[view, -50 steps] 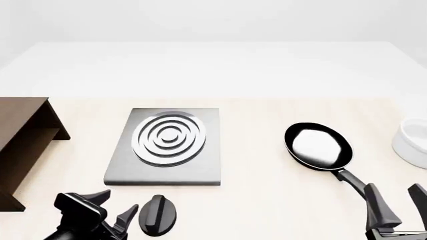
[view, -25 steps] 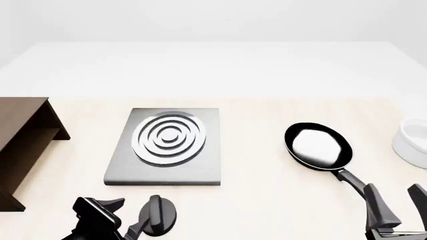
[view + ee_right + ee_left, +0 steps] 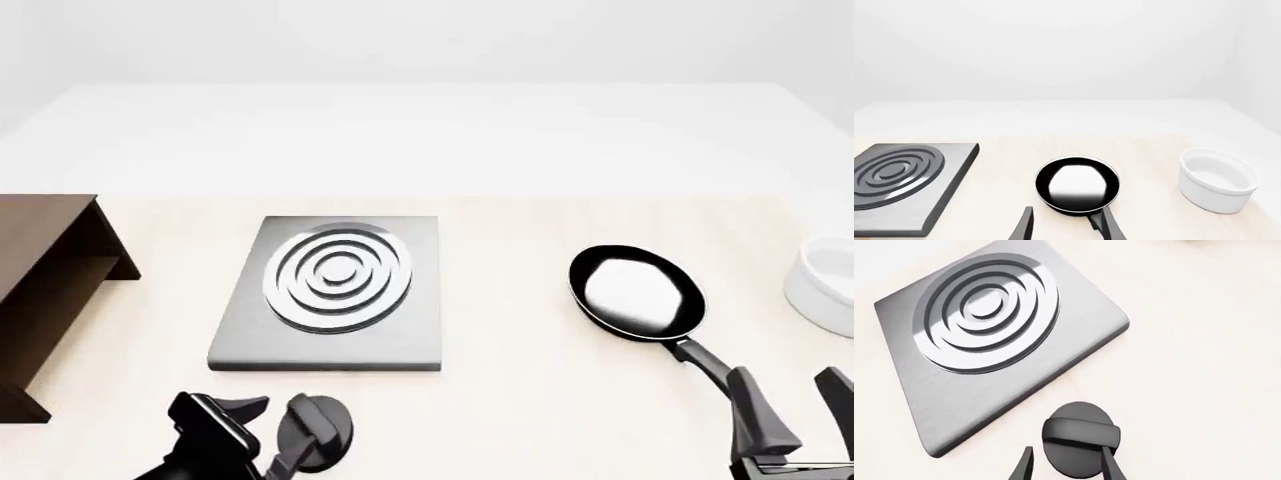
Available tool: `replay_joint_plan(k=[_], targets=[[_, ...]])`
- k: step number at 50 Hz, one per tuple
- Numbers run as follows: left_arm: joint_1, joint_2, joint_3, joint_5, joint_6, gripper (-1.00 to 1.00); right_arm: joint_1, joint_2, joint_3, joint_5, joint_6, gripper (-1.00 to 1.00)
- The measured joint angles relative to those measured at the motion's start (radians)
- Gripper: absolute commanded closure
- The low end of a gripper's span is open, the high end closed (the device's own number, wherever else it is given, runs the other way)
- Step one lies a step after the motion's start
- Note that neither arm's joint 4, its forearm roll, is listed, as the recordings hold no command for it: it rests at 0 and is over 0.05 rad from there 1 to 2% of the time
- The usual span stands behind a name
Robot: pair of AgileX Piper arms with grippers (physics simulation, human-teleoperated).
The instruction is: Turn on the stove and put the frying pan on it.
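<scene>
The stove (image 3: pixel 334 300) is a grey slab with silver rings, lying left of centre; its black knob (image 3: pixel 324 432) sits apart on the table, just in front of it. My left gripper (image 3: pixel 274 432) is open at the knob's left side. In the left wrist view the fingertips of the left gripper (image 3: pixel 1066 467) straddle the near part of the knob (image 3: pixel 1077 437), below the stove (image 3: pixel 987 335). The frying pan (image 3: pixel 638 292) lies on the table to the right, handle pointing towards my open right gripper (image 3: pixel 797 410). In the right wrist view the pan (image 3: pixel 1077 182) lies just beyond the right gripper (image 3: pixel 1067 227).
A dark brown wooden cabinet (image 3: pixel 47 290) stands at the left edge. A white bowl (image 3: pixel 825 285) sits at the far right, beside the pan, and appears as the bowl (image 3: pixel 1217 180) in the right wrist view, with the stove (image 3: pixel 901 177) opposite.
My left gripper has slid to the right until its fingers reach the knob. The right arm, the pan and the stove have not moved.
</scene>
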Motion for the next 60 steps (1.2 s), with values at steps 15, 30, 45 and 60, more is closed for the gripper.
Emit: replay_joint_plan(k=[15,30,45,60], targets=[[-0.028,0.045,-0.015,-0.052,-0.007,-1.00,0.000,-0.009,0.000,0.009,0.002,-1.00],[-0.023,0.054,-0.010,-0.073,-0.027,-1.00,-0.001,-0.006,0.000,0.005,0.004,-1.00],[-0.045,0.007,-0.041,0.030,-0.078,-1.00,0.000,-0.007,0.000,0.005,0.003,-1.00],[-0.140,-0.118,-0.084,0.155,-0.128,-1.00,-0.001,-0.003,0.000,0.001,0.001,-1.00]])
